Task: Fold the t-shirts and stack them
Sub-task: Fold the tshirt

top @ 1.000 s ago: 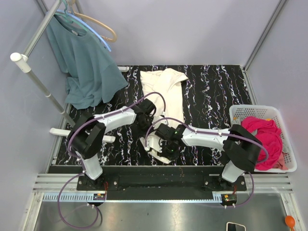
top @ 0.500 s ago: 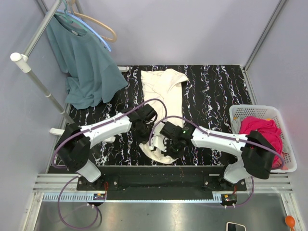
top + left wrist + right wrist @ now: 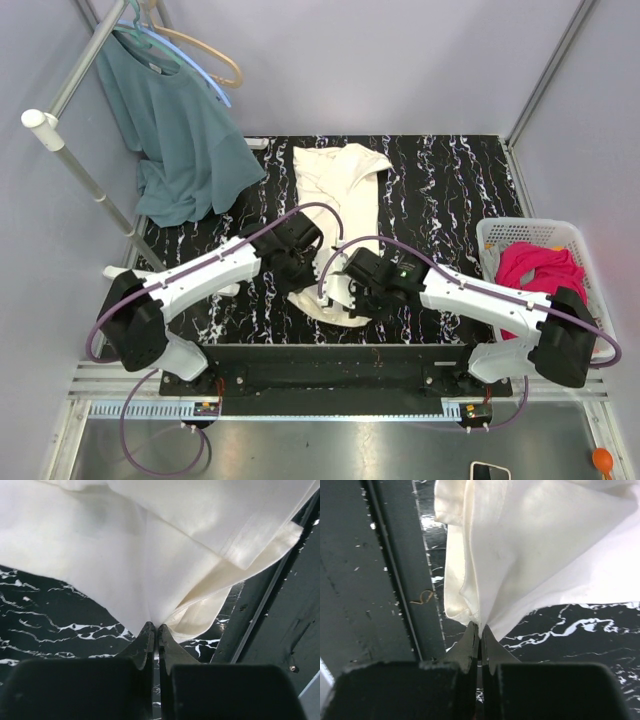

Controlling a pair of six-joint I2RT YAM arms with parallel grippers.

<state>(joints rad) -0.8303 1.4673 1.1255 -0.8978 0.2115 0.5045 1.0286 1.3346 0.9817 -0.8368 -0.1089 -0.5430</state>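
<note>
The cream t-shirt [image 3: 338,185] lies lengthwise on the black marbled table [image 3: 450,190], its near hem bunched up by the front edge. My left gripper [image 3: 303,283] is shut on the hem's left part; in the left wrist view the cream cloth [image 3: 165,570] rises out of the closed tips of that gripper [image 3: 155,628]. My right gripper [image 3: 350,300] is shut on the hem's right part, where the cloth [image 3: 535,555] fans up from its tips [image 3: 480,628]. The magenta-pink t-shirt [image 3: 545,280] sits crumpled in the white basket [image 3: 500,232] at the right.
A teal shirt [image 3: 180,140] hangs from a hanger on the rack pole [image 3: 85,175] at the back left and drapes onto the table's left corner. The table's dark front rail [image 3: 385,605] runs right beside both grippers.
The right gripper has closed on the hem. Both arms have risen and spread wider, and the near end of the cream t-shirt has gathered between the two grippers.
</note>
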